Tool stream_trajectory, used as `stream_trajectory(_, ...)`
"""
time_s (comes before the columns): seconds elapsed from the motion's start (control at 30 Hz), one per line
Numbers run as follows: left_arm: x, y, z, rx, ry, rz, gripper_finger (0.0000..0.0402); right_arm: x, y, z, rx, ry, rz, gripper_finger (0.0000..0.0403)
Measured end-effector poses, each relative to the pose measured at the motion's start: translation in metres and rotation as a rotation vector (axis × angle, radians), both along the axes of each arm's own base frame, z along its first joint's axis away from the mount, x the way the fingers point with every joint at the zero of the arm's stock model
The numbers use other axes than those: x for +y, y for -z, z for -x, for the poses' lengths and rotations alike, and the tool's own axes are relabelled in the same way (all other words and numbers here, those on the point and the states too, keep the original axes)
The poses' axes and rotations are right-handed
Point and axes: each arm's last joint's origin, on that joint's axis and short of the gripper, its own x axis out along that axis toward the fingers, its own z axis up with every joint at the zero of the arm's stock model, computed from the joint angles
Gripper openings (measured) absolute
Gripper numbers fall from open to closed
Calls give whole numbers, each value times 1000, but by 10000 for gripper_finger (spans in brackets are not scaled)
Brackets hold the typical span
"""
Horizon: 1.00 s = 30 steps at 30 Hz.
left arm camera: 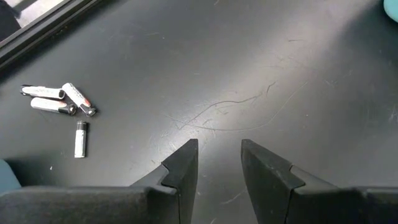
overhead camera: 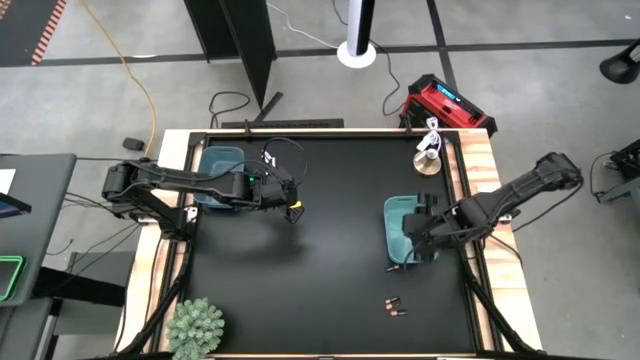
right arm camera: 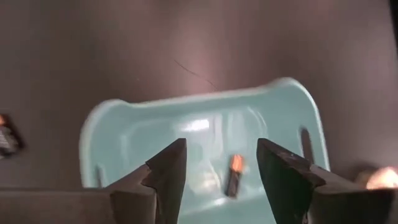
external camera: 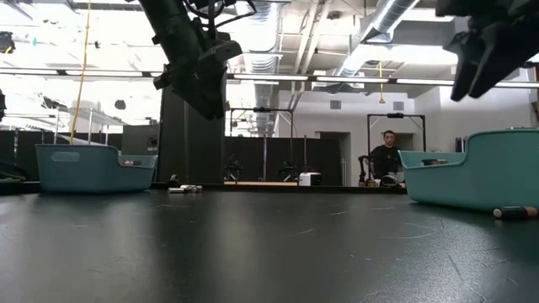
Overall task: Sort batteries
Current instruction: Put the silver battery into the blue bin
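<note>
Two teal bins stand on the black table, one at far left (overhead camera: 218, 172) (external camera: 93, 167) and one at right (overhead camera: 402, 228) (external camera: 480, 175). My left gripper (overhead camera: 291, 206) (left arm camera: 217, 149) hovers open and empty over bare table, to the right of the left bin. Several whitish batteries (left arm camera: 59, 102) (external camera: 184, 189) lie on the table ahead of it. My right gripper (overhead camera: 420, 236) (right arm camera: 221, 149) hangs open and empty above the right bin (right arm camera: 205, 134). A dark battery with an orange end (right arm camera: 234, 175) lies inside that bin. Three dark batteries (overhead camera: 393, 305) rest near the table's near edge.
A potted plant (overhead camera: 195, 326) sits at the near left corner and a small round metal object (overhead camera: 428, 160) at the far right corner. Another dark battery (external camera: 514, 213) lies beside the right bin. A person (external camera: 389, 156) stands in the room behind.
</note>
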Motion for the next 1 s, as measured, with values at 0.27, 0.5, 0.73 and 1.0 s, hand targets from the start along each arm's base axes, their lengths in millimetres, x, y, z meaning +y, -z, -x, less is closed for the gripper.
stream_trajectory(0.27, 0, 0, 0, -3, -5, 10, 116, 26, -13, -7, -157, -175, -47, 210)
stream_trajectory(0.5, 17, 2, 4, 5, -105, 26, 116, 46, -23, -11, -303, -248, -79, 210)
stream_trajectory(0.73, 57, 3, 16, 71, -204, 7, 116, 52, -25, -10, -338, -278, -66, 210)
stream_trajectory(1.0, 99, 18, 25, 195, -221, 49, 116, 54, -26, -9, -349, -289, -69, 210)
